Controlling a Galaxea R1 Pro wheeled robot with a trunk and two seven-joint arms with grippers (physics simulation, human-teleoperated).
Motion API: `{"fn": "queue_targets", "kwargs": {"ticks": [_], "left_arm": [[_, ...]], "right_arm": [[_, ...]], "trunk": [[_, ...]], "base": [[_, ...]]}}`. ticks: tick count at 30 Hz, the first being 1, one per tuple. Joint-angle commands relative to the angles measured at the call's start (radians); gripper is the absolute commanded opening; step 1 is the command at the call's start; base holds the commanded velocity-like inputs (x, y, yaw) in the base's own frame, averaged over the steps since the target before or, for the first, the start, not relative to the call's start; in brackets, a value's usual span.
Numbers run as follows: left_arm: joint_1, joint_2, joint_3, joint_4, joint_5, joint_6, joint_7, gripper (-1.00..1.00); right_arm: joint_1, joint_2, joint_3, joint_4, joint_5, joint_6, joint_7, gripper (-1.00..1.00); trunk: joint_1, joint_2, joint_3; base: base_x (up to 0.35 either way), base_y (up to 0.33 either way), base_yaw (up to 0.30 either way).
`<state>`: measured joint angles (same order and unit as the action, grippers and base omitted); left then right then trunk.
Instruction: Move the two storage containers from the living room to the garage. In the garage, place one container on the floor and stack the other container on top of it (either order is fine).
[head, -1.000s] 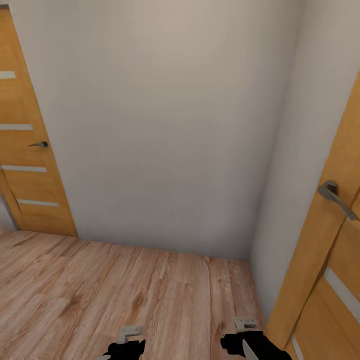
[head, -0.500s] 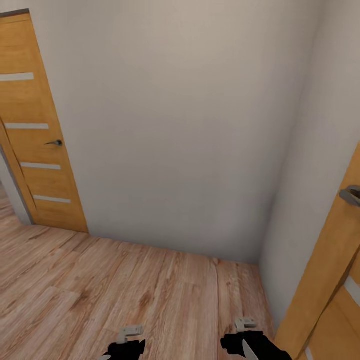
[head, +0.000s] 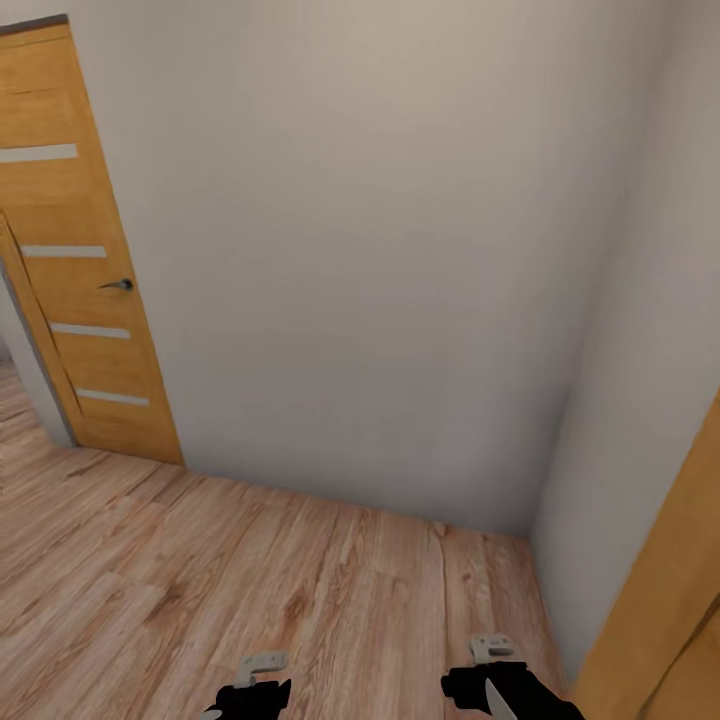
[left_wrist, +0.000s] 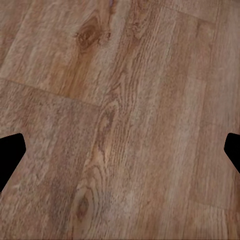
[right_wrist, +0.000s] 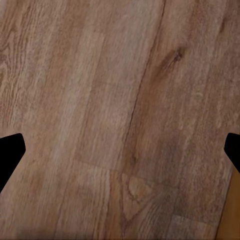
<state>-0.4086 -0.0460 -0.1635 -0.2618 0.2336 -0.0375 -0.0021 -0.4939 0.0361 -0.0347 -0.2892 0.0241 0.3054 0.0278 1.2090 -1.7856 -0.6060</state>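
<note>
Corner ahead: a plain pale grey wall (head: 380, 250) spans twelve o'clock and meets a second wall at about two o'clock, closing off the light wood-plank floor (head: 300, 590). A honey-coloured wooden door with pale glass strips (head: 70, 260) stands at ten o'clock, and the edge of another orange wooden door panel (head: 670, 600) crowds in at four o'clock.

The left gripper (left_wrist: 120, 150) and the right gripper (right_wrist: 120, 150) both hang with fingers spread wide over bare planks, nothing between them. No orange-red storage container appears here, so where the bins are cannot be told.

The likely trouble is a collision: driving straight on would run the base into the corner, and swinging toward three o'clock could clip the right arm on the near door panel, which sits just beside it. Open room lies toward eight and nine o'clock, where the planks run on past the striped door's frame.
</note>
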Motion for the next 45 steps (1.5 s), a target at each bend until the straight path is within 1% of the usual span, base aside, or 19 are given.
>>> {"fn": "queue_targets", "kwargs": {"ticks": [1,8,30,39,45], "left_arm": [[-0.001,0.000,-0.007,0.001,0.010,-0.004,0.000,1.00],[-0.001,0.000,-0.007,0.002,0.010,-0.004,0.000,1.00],[-0.001,0.000,-0.007,0.002,0.010,-0.004,0.000,1.00],[-0.001,0.001,-0.007,0.001,0.010,-0.004,0.000,1.00],[-0.001,0.000,-0.007,0.001,0.010,-0.004,0.000,1.00]], "right_arm": [[0.000,0.000,-0.004,-0.002,0.003,0.006,0.003,1.00],[0.000,0.001,-0.004,-0.002,0.002,0.006,0.003,1.00],[0.000,0.000,-0.004,-0.002,0.003,0.006,0.003,1.00],[0.000,0.001,-0.002,-0.002,0.004,0.006,0.002,1.00],[0.000,0.001,-0.003,-0.002,0.003,0.006,0.003,1.00]], "trunk": [[0.000,0.000,-0.001],[0.000,0.000,-0.005],[0.000,0.000,-0.008],[0.000,0.000,-0.010],[0.000,0.000,-0.011]], "base": [[0.087,0.000,0.116],[0.104,0.000,0.176],[0.111,-0.022,0.079],[0.156,-0.002,0.231],[0.182,-0.016,0.084]]}}
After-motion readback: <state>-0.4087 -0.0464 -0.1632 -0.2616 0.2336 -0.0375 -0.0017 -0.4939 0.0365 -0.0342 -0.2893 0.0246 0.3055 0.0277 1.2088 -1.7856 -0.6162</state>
